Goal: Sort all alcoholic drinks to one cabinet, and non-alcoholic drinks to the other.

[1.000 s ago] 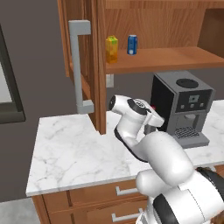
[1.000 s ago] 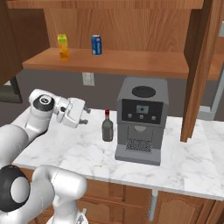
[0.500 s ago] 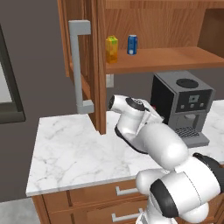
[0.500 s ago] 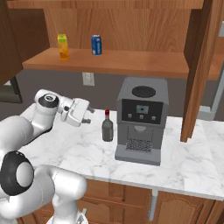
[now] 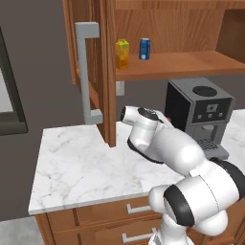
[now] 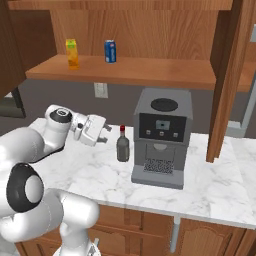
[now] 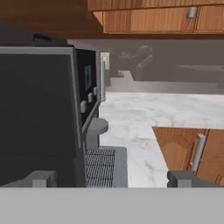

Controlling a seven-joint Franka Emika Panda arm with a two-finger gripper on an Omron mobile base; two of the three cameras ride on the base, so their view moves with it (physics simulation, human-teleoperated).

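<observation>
We see our claw spread wide and holding nothing, hanging above the marble counter just left of the grey bottle with the red cap, which stands upright close beside the coffee machine on its left. Above the coffee machine and to its left, the juice carton and the blue soda can stand apart on the open cabinet shelf.
</observation>
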